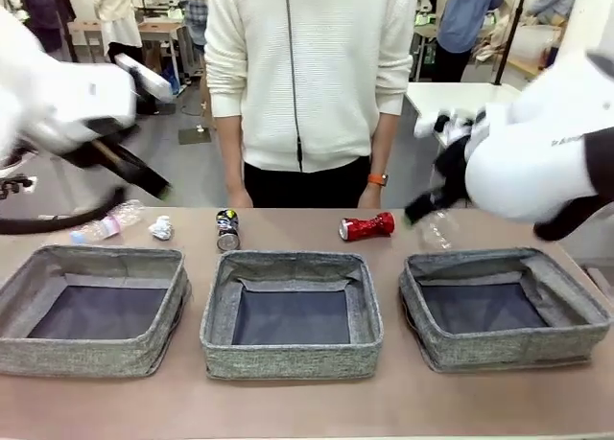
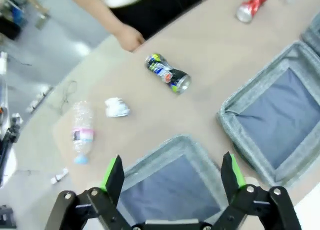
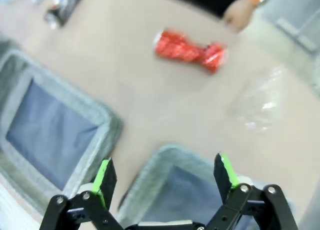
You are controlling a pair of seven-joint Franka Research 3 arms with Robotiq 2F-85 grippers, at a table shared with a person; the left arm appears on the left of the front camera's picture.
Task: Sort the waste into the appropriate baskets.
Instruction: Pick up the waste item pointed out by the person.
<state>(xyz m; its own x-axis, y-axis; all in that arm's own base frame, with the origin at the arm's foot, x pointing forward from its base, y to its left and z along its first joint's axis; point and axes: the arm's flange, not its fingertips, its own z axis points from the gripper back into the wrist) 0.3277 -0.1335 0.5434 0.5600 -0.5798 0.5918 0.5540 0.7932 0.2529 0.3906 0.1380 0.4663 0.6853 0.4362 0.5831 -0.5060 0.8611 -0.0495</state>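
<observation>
Three grey baskets (image 1: 293, 260) line the near edge of the bench (image 1: 307, 406), their dark bottoms bare. The waste lies along the far edge: pink-labelled bottle (image 1: 104, 224), paper wad (image 1: 161, 228), dark can (image 1: 227, 229), red can (image 1: 366, 227) and clear bottle (image 1: 439, 231). The left tool (image 2: 172, 170) hangs over the left basket and the right tool (image 3: 167, 172) over the right one, both spread wide and empty. The right arm is nearer the red can, which lies ahead of its tool, long axis along the far edge.

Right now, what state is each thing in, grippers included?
Left gripper: open.
Right gripper: open.
Three grey woven fabric baskets: empty.
Dark printed can: on its side.
Shiny red can: crushed, on its side.
Pink-labelled clear plastic bottle: capped, lying flat.
Second clear bottle: lying flat.
White paper wad: crumpled.
</observation>
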